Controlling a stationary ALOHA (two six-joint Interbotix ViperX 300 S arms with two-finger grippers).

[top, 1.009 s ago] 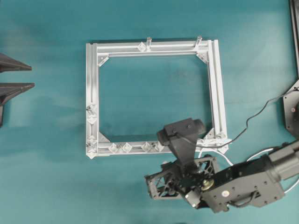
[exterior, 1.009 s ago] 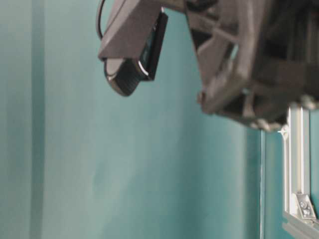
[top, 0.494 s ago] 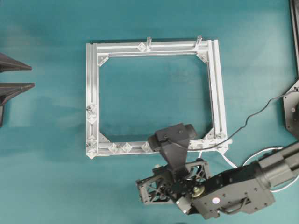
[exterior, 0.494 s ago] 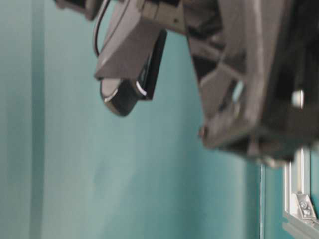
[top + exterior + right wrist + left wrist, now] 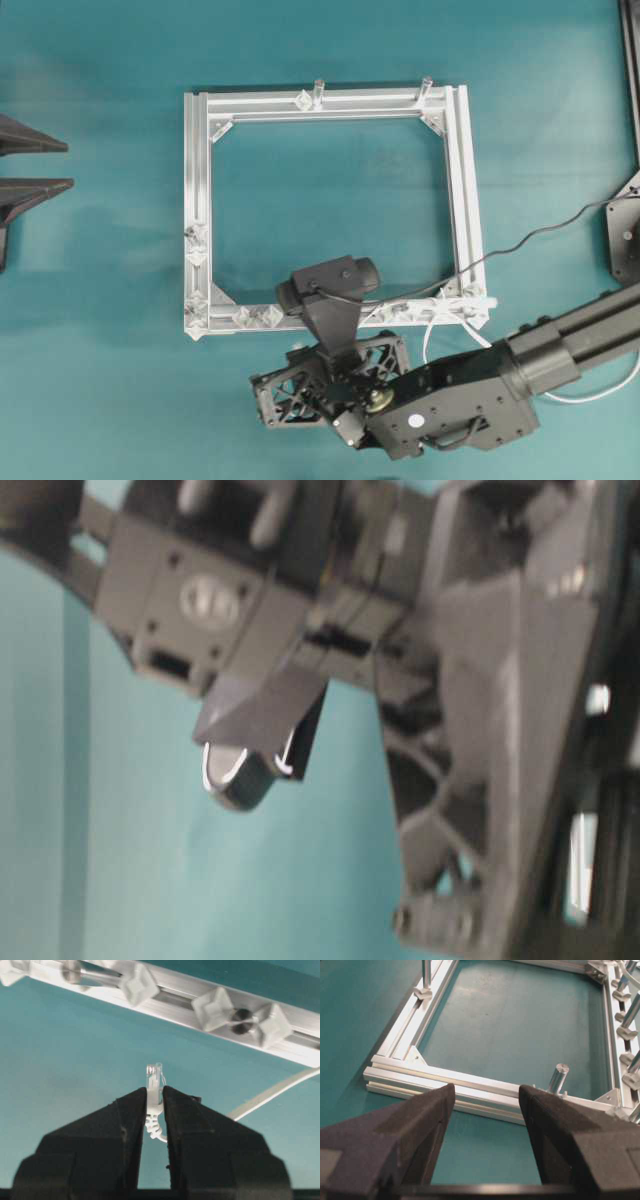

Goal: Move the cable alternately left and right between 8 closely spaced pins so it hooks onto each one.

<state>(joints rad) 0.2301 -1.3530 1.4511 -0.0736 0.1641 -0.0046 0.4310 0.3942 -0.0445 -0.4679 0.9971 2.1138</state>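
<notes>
On a teal bench (image 5: 100,400), the right gripper (image 5: 154,1091) has its fingers clamped on the plug of the thin, limp cable (image 5: 270,1094) just below the frame's (image 5: 197,200) pins (image 5: 214,1007); the left gripper (image 5: 485,1105) stands apart.

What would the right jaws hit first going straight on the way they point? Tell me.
I can't tell whether it's the table or the frame rail with the pins. In the wrist view the right gripper, shut on the cable plug, points steeply down over bare teal table, short of that rail; depth is unclear, so whether it would meet the rail or miss it doesn't show.
</notes>
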